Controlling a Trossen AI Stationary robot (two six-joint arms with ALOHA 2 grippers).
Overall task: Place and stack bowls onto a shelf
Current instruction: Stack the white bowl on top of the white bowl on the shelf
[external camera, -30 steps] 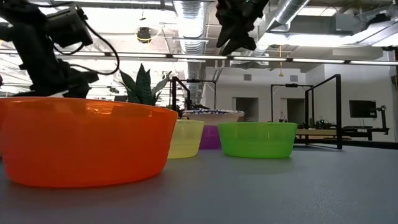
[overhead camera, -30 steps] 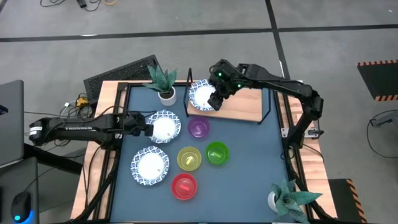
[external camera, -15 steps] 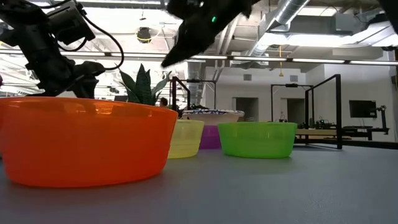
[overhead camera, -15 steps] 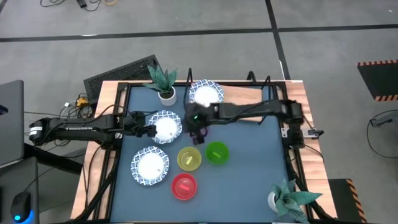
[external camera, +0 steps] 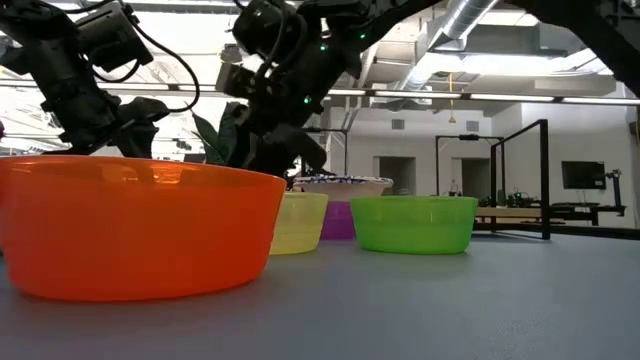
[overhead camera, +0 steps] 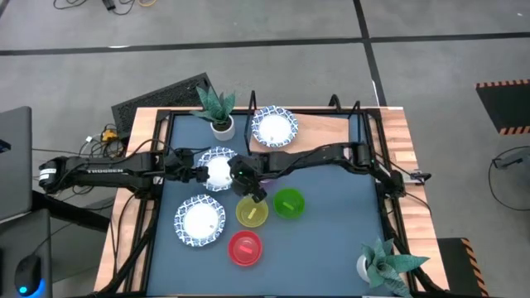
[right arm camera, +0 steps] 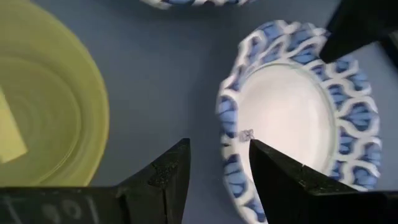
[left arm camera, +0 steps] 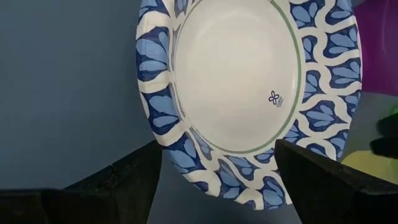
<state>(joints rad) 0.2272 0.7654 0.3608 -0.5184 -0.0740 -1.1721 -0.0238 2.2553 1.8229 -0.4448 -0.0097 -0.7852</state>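
Tools (overhead camera: 246, 184) — open — beside patterned bowl (overhead camera: 218, 168)

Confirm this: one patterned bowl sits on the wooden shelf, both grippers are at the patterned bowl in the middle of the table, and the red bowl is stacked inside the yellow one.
Not quite. The red bowl is not stacked; the high view shows it alone on the table, beside the yellow bowl. The rest holds: one patterned bowl sits on the shelf, and the left gripper and right gripper flank the middle patterned bowl.
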